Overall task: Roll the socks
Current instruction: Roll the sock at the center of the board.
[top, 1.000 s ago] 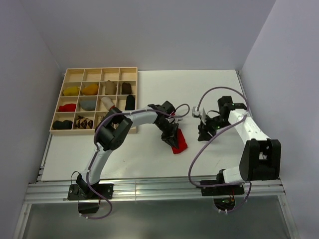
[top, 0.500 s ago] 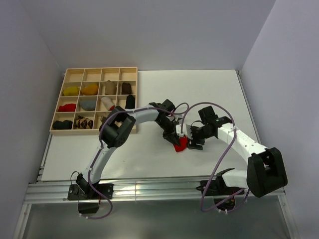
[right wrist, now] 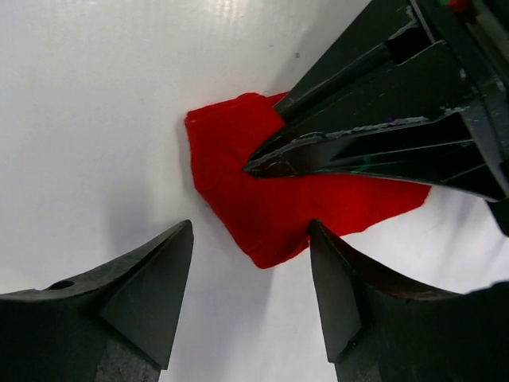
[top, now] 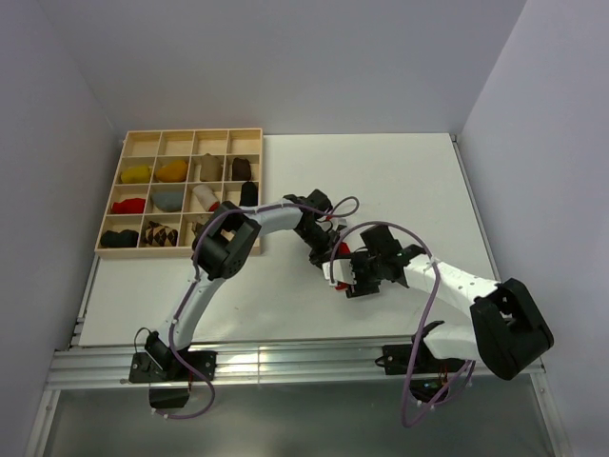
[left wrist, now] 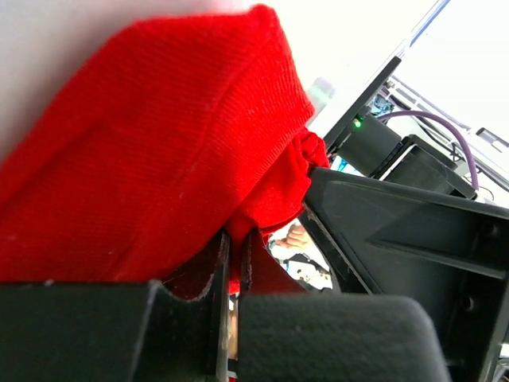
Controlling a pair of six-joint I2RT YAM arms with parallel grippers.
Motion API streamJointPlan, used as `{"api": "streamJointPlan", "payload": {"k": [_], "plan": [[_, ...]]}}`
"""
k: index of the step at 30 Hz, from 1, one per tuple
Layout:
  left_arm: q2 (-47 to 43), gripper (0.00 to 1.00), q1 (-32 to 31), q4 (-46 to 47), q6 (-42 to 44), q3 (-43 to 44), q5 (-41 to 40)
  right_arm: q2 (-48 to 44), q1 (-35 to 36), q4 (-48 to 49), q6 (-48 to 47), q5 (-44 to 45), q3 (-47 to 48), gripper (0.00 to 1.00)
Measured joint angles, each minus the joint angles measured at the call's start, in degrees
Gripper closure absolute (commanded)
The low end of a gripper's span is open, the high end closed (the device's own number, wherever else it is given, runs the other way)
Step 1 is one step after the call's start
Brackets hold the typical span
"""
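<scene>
Top external view: a wooden tray [top: 190, 132] of square cells sits at the left of the white table [top: 400, 171]. Its near row holds the black sock [top: 120, 238] in the leftmost cell and the argyle sock [top: 160, 234] in the cell beside it. Farther cells hold small bundles, among them a yellow bundle [top: 136, 174], an orange bundle [top: 171, 171] and a red bundle [top: 127, 205].

The left arm [top: 214, 257] rises from its base, bends beside the tray's near right corner and reaches right to the middle of the table. There the left gripper [left wrist: 235, 255] meets the red sock [right wrist: 270, 203], which lies flat on the table between the two arms, well apart from the tray. From above, the sock is almost wholly hidden under the two grippers.

The left wrist view shows the left claw's fingers pressed together with a fold of red fabric pinched between them. The rest of the sock bulges up and to the left.

In the right wrist view, the left claw's dark tips come in from the upper right and rest on the middle of the sock.

The right gripper [right wrist: 250, 227] faces it from the near side. Its jaws stand wide apart, one on each side of the sock's near corner, and the right one touches the fabric. The right arm [top: 457, 281] stretches left from its base at the table's near right edge.
</scene>
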Motion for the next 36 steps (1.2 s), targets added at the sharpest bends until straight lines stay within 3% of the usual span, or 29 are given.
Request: {"api": "streamJointPlan", "payload": {"k": [2, 5, 11, 15, 19, 24, 30, 36], "plan": [[0.3, 0.92, 0.2, -0.1, 0.2, 0.2, 0.4, 0.1, 0.5, 1.5, -0.1, 1.1, -0.2, 0.34], [0.3, 0.82, 0.3, 0.0, 0.5, 0.3, 0.5, 1.0, 1.1, 3.5, -0.3, 2.4, -0.3, 0.44], [0.2, 0.65, 0.6, 1.6, 0.6, -0.4, 0.7, 5.8, 1.5, 3.5, 0.0, 3.5, 2.4, 0.71], [-3.1, 0.64, 2.2, 10.1, -2.4, -7.4, 1.6, 8.5, 1.4, 1.3, 0.6, 3.2, 5.6, 0.85], [-8.3, 0.64, 4.7, 19.3, -7.6, -17.2, 0.1, 11.6, 1.0, -0.8, 1.5, 0.7, 9.0, 0.86], [-14.6, 0.57, 6.1, 28.6, -11.9, -25.9, -5.1, 17.0, -1.7, -8.3, 1.6, -3.7, 15.9, 0.87], [-22.0, 0.54, 6.3, 38.0, -13.5, -33.4, -16.5, 25.4, -4.9, -21.2, 0.0, -6.9, 26.1, 0.87], [-36.7, 0.51, 6.2, 48.6, -14.6, -47.9, -31.4, 35.1, -7.8, -33.8, -1.8, -10.5, 36.5, 0.87]]}}
